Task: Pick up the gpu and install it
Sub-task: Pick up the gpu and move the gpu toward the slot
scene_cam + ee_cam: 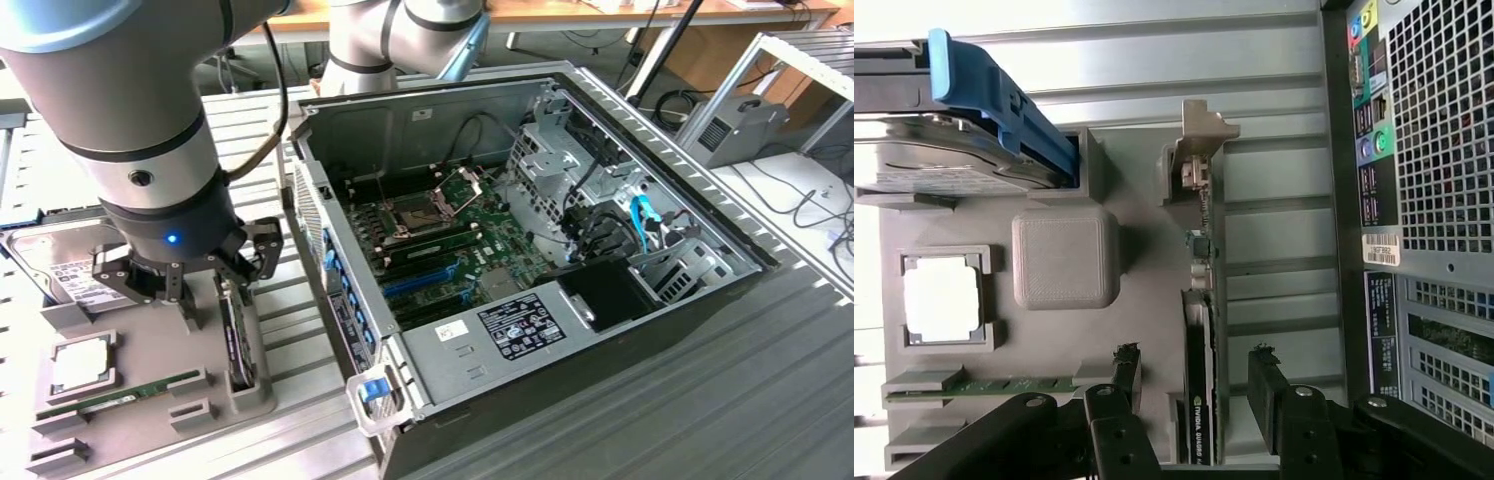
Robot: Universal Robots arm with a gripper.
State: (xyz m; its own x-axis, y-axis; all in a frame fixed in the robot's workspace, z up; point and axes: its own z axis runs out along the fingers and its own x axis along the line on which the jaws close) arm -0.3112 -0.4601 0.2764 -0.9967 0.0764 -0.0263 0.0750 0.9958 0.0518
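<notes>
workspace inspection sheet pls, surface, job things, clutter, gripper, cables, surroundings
surface: ribbed metal table, grey fixture tray on it
job's things: gpu on edge in its tray slot; open pc case beside the tray, motherboard exposed
clutter: hard drive, cpu and memory stick in the tray
gripper: gripper open, a finger either side of the gpu, gaps visible
cables: black leads and blue cable inside the case
surroundings: loose cables on a white bench at the exterior view's right

Bright diffuse light, soft shadows, wrist view partly overexposed.
</notes>
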